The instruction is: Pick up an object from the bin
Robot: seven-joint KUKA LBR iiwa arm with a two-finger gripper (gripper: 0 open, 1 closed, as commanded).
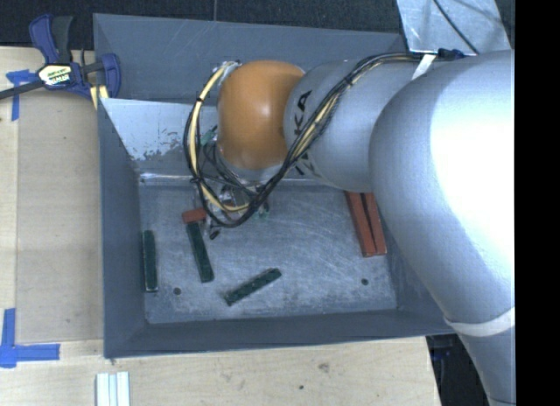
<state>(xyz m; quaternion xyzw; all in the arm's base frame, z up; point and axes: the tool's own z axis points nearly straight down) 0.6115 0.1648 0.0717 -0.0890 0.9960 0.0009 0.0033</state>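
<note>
Above scratched grey metal bin (306, 238), cable-wrapped gripper (217, 210), grip state unclear, beside slim dark-green stick (200, 254).

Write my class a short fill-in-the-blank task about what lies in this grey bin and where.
1. The bin floor holds ___ dark green sticks, one lying beside the left wall.
2. Two reddish-brown blocks lie on the bin's ___ side, next to the arm.
3. The cover on the robot's wrist is coloured ___.
Missing words: three; right; orange.
</note>
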